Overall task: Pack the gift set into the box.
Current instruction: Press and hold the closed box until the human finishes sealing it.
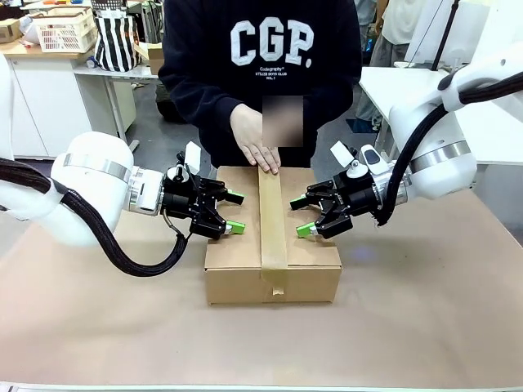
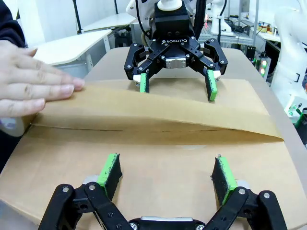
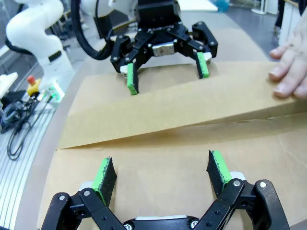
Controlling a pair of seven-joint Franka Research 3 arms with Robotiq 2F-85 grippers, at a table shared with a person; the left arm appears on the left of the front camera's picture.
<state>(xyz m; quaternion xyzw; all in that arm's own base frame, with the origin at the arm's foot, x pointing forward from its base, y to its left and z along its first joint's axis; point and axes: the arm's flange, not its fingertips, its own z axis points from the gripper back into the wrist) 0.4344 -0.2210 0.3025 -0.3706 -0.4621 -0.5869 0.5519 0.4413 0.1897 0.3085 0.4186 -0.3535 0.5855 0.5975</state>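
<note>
Both jaws stand spread wide, holding nothing. The left gripper and right gripper face each other across the closed box, pads on its flaps. A tape strip runs lengthwise between them, toward the person's hand pressing its far end.

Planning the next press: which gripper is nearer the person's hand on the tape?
Neither clearly. Left gripper and right gripper flank the tape strip; the person's hand presses its far end.
</note>
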